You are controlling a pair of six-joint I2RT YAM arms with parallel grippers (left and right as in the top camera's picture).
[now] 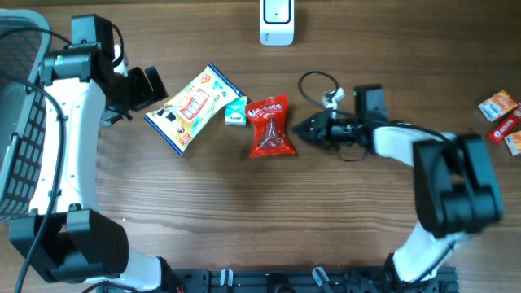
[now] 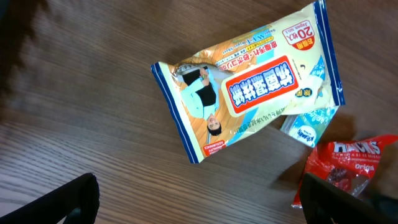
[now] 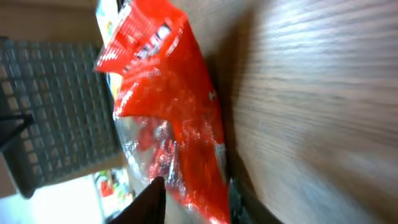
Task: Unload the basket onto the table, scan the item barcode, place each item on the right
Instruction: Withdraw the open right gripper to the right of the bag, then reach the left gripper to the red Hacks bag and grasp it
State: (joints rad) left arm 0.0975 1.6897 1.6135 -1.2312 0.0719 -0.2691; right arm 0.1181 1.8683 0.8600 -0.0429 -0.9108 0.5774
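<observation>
The red crinkly plastic snack bag (image 1: 270, 126) lies mid-table on the brown wood-grain table (image 1: 244, 212), near a yellow-and-blue wipes pack (image 1: 194, 107). The right gripper (image 1: 301, 129) stands narrow just off the bag's right edge. The left gripper (image 1: 153, 86) gapes wide beside the wipes pack.

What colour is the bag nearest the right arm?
Red; the bag shows best in the overhead view.
</observation>
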